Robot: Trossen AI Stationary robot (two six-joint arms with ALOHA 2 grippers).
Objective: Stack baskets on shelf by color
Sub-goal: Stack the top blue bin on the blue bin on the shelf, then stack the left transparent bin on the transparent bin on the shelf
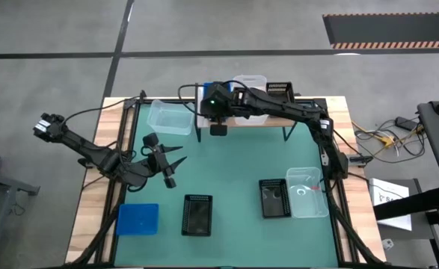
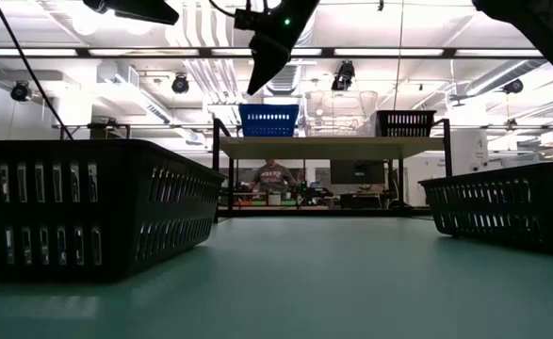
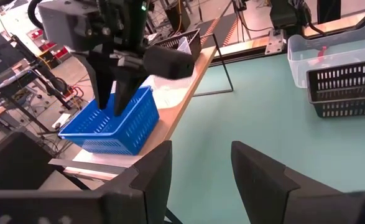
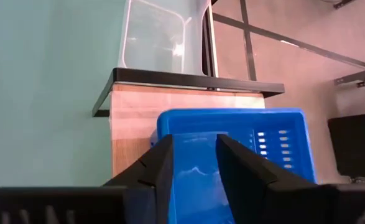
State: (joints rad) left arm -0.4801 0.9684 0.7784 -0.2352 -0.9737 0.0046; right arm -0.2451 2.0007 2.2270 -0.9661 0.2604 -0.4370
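Blue basket [image 4: 232,149] sits on the shelf [image 1: 264,119] at its left end, with a black basket [image 2: 405,122] at the right end and a clear one [image 1: 250,81] between them. Your right gripper [image 3: 121,87] hangs directly over the blue basket, fingers parted with a narrow gap, holding nothing. Your left gripper [image 1: 170,166] waits open and empty, high over the green table [image 1: 234,172], near a clear basket [image 1: 170,118] beside the shelf.
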